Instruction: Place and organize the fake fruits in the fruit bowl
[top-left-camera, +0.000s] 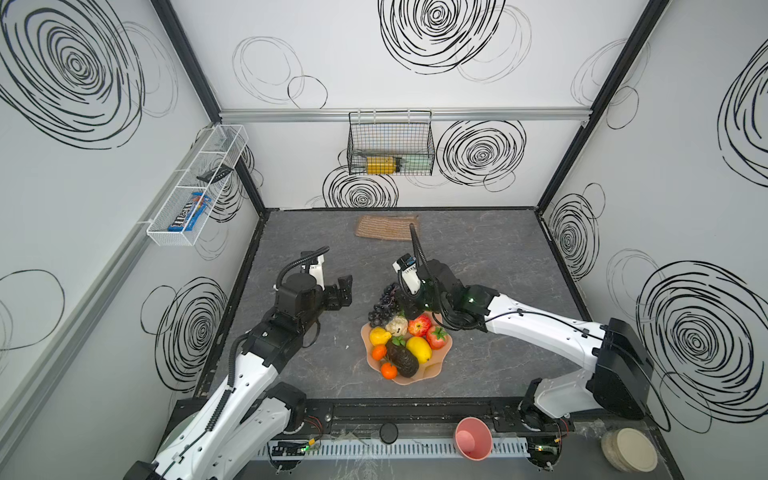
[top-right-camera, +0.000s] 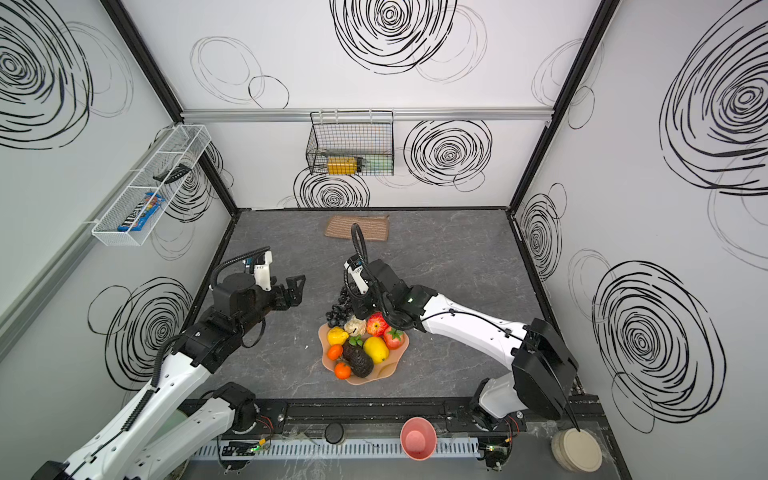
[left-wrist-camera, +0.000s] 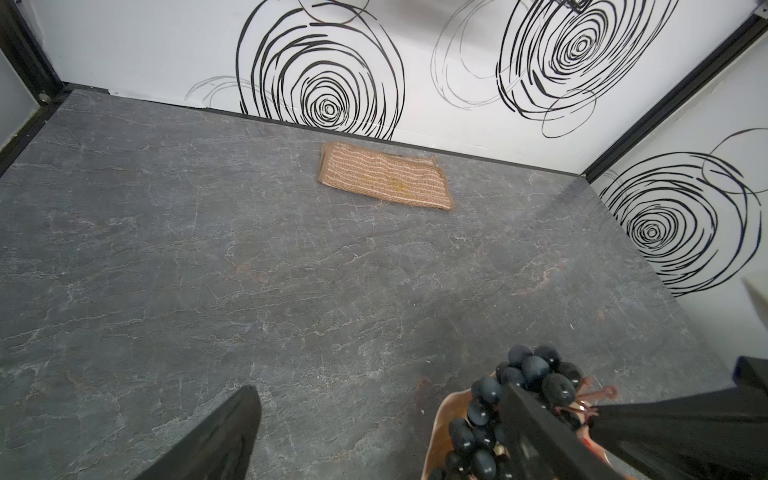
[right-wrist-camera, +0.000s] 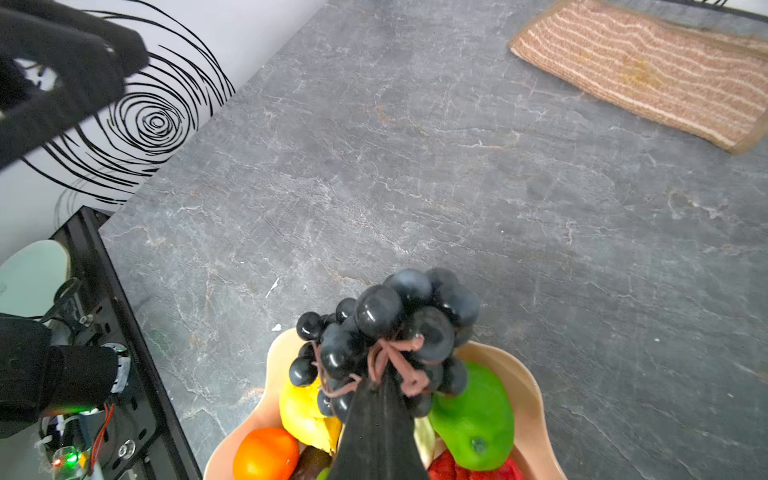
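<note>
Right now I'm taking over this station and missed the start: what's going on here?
The right gripper is shut on the stem of the black grape bunch, holding it at the far rim of the peach fruit bowl. The left gripper hangs open and empty to the bowl's left. Already in the bowl are lemons, oranges, an avocado, an apple and a strawberry.

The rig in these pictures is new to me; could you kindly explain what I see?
Two robot arms work at a grey table. Two pictures look down from two overhead cameras; the other two come from cameras on the wrists. A peach bowl holds lemons, an apple, a strawberry, oranges and an avocado. The right hand is shut on the stem of a black grape bunch at the bowl's far rim. The left hand is open and empty. A woven mat lies behind.
</note>
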